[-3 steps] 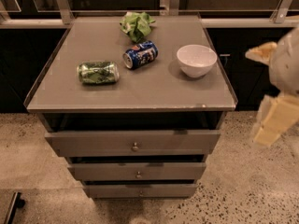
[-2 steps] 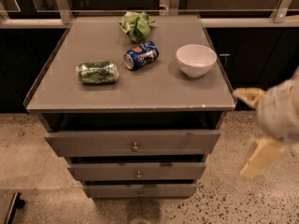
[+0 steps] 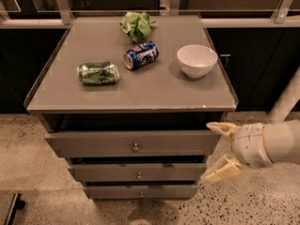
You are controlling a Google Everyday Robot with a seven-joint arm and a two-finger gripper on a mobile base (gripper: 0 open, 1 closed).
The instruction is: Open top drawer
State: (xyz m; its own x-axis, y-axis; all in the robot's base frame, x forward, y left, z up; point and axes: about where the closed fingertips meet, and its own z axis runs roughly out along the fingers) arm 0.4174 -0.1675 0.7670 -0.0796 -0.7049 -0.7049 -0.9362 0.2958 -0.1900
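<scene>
The top drawer (image 3: 93, 144) is the widest grey panel under the tabletop, with a small round metal knob (image 3: 136, 148) at its middle. A dark gap shows above it. My gripper (image 3: 214, 150) comes in from the right, level with the drawer's right end, well to the right of the knob. Its two cream fingers (image 3: 222, 127) are spread apart, one above the other, and hold nothing. The mid-width drawer (image 3: 103, 172) and the narrowest drawer (image 3: 112, 191) sit below, each with its own knob.
On the grey tabletop (image 3: 154, 90) lie a green can (image 3: 98, 72), a blue can (image 3: 140, 55), a white bowl (image 3: 197, 60) and a crumpled green bag (image 3: 136, 25). Dark cabinets stand behind. Speckled floor (image 3: 33, 163) surrounds the unit.
My gripper has moved down and to the left, from beside the tabletop's right edge to the right end of the top drawer. The drawers and the things on the tabletop have not moved.
</scene>
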